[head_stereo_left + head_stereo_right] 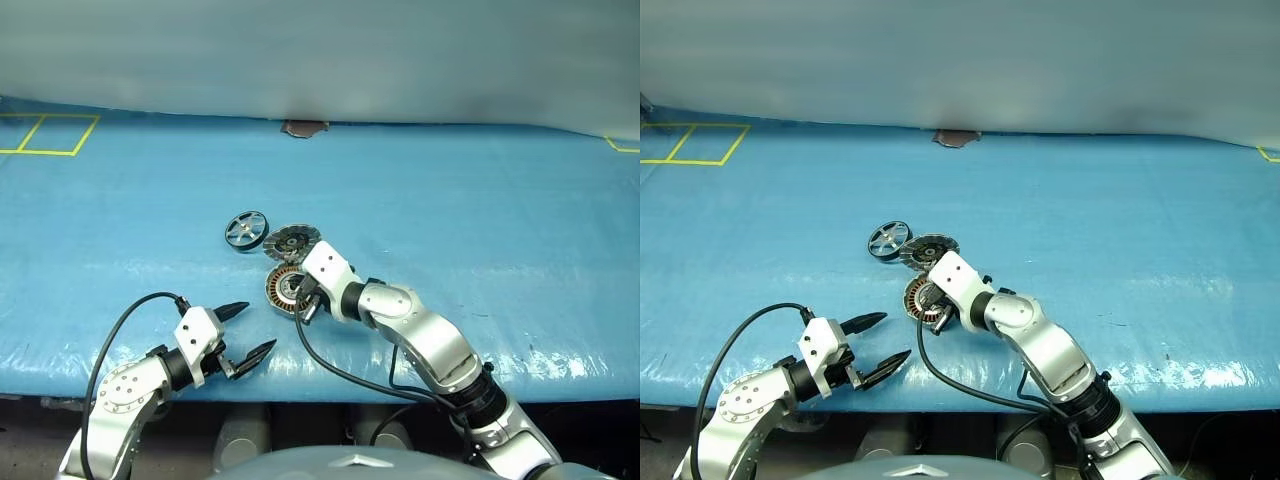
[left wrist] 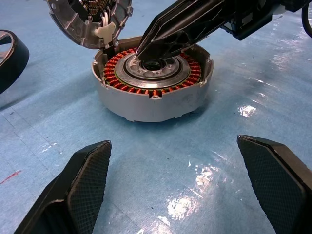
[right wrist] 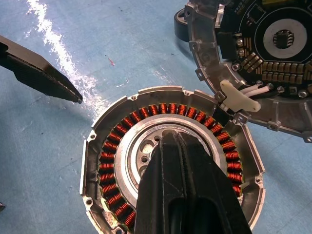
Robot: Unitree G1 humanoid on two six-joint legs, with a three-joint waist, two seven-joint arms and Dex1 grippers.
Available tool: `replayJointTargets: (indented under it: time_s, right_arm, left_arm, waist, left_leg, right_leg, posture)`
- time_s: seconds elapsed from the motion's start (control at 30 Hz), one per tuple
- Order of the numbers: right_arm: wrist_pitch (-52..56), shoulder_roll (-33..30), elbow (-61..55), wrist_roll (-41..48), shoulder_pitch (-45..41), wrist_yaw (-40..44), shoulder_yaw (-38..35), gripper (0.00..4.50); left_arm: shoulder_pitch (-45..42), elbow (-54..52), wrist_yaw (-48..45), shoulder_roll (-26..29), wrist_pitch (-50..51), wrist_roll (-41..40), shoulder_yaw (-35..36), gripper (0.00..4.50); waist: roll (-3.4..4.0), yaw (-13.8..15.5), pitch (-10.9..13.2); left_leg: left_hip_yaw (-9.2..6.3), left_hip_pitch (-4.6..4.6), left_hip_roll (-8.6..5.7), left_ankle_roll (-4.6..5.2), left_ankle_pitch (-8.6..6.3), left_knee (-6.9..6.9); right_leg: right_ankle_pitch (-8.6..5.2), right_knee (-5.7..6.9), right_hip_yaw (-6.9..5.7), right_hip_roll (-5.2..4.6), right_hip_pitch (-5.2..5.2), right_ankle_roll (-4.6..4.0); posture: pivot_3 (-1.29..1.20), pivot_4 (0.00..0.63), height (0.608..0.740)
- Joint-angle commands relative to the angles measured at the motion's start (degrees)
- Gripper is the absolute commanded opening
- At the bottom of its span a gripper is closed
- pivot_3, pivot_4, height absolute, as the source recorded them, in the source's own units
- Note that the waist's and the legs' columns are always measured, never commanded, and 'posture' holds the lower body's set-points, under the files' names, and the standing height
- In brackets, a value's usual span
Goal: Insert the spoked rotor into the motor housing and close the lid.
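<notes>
The motor housing (image 3: 109,161), a grey cup with copper windings around a silver hub, lies open on the blue table (image 1: 480,230). Its lid (image 3: 273,63) stands tilted up at the far edge, its inner face showing. The spoked rotor (image 1: 246,231), a dark rim with silver spokes, lies on the table just left of the lid, apart from the housing. My right gripper (image 3: 178,139) is shut with nothing in it, its tips resting over the housing's hub (image 2: 156,66). My left gripper (image 1: 258,326) hangs open near the table's front edge, short of and left of the housing.
Yellow tape (image 1: 50,135) marks a square at the far left. A small brown patch (image 1: 303,128) sits at the table's far edge, below a grey backdrop. A black cable (image 1: 330,365) hangs from the right wrist across the front edge.
</notes>
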Motion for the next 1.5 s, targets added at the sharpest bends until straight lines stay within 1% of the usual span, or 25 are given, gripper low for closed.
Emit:
replayJointTargets:
  time_s: [0.03, 0.6, 1.07, 1.5]
  right_arm:
    - [-1.4, 0.6, -0.8, 0.0, -0.3, 0.1, -0.4, 0.04]
    - [-2.7, -0.6, 2.8, 0.4, 1.9, 0.6, -3.3, 0.04]
    - [-1.8, 0.2, -2.5, 3.0, 3.2, 1.8, -4.2, 0.04]
    - [-0.6, 2.0, -3.0, 3.0, 1.8, 1.4, -1.8, 0.04]
  left_arm:
    - [0.0, -0.5, 0.1, 0.0, -0.2, -0.8, 0.1, 4.50]
    - [0.0, -0.5, 0.2, -0.1, -0.2, -0.7, 0.1, 4.50]
    - [0.0, -0.7, 0.3, 0.0, 0.1, -0.7, -0.2, 4.50]
    - [0.3, -1.0, 0.4, -0.1, 0.6, -0.9, -0.2, 4.50]
  waist:
    - [0.00, 0.0, 0.0]
    - [0.00, 0.0, 0.0]
    - [-0.01, 0.0, 0.0]
    - [0.00, 0.0, 0.0]
  left_leg:
    - [0.00, 0.00, 0.00, 0.00, 0.00, 0.00]
    - [0.00, 0.02, 0.00, 0.00, 0.00, 0.00]
    - [0.00, 0.03, 0.01, 0.00, 0.00, 0.00]
    - [0.00, 0.01, 0.01, 0.00, 0.00, -0.01]
  right_leg:
    - [0.00, 0.00, 0.00, 0.00, 0.00, 0.00]
    - [-0.01, 0.00, 0.00, 0.00, 0.02, 0.00]
    - [-0.01, 0.00, 0.00, 0.00, 0.02, 0.00]
    - [-0.02, 0.00, 0.00, 0.01, 0.01, 0.00]
  posture:
    - [0.00, 0.150, 0.740]
    - [0.00, 0.150, 0.740]
    - [0.00, 0.150, 0.740]
    - [0.00, 0.150, 0.740]
